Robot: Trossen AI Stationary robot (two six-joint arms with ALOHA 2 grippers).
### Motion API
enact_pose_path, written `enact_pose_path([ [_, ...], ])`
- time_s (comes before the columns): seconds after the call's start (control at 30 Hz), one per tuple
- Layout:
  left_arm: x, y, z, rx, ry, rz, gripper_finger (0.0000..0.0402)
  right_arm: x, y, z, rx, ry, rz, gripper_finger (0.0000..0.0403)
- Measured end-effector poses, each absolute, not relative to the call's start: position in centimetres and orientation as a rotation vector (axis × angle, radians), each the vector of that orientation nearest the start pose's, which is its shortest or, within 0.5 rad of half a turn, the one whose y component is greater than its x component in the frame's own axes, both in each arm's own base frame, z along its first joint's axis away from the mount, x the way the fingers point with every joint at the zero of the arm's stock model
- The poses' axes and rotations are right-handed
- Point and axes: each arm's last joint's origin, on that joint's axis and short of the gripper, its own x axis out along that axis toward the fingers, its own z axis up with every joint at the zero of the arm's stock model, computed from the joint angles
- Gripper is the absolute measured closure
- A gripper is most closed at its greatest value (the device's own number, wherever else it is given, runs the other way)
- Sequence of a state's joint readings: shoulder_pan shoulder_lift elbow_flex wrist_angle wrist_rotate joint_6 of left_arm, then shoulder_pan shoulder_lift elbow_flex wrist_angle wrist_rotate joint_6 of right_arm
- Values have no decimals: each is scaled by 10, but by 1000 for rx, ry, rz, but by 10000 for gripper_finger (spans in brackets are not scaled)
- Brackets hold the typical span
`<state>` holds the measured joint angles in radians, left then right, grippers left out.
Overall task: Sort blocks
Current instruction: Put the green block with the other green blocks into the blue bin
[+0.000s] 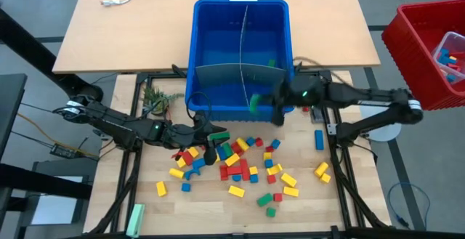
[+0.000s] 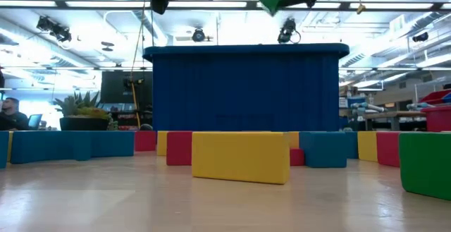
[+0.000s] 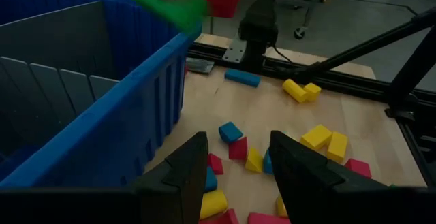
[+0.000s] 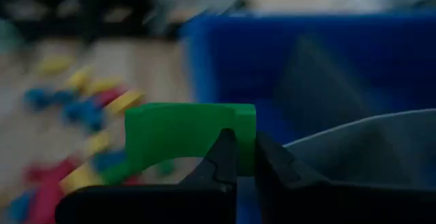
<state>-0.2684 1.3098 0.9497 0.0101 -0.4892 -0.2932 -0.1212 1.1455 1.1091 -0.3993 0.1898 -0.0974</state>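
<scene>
We have a green block point(image 1: 256, 104) pinched in our right hand point(image 1: 263, 107) at the near wall of the blue bin point(image 1: 200, 43). Next we carry it over a compartment and release. Our left hand point(image 1: 211, 139), fingers apart and empty, hovers over the scattered blocks point(image 1: 240, 170) on the table point(image 1: 218, 210).

Beside the blue bin point(image 1: 211, 21), the near floor is crowded by scattered blocks point(image 1: 240, 168); its interior is split by grey dividers point(image 1: 225, 72).
</scene>
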Motion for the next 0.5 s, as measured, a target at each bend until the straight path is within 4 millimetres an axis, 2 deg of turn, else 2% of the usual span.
enact_pose_path([
  [0.13, 283, -64, 296, -160, 290, 264, 235, 229, -63, 374, -155, 324, -459, 383],
  [0.23, 283, -64, 296, -160, 290, 264, 235, 224, -87, 379, -169, 279, -564, 380],
  [0.5, 283, -64, 296, -160, 290, 264, 235, 217, -159, 362, -126, 330, -810, 380],
])
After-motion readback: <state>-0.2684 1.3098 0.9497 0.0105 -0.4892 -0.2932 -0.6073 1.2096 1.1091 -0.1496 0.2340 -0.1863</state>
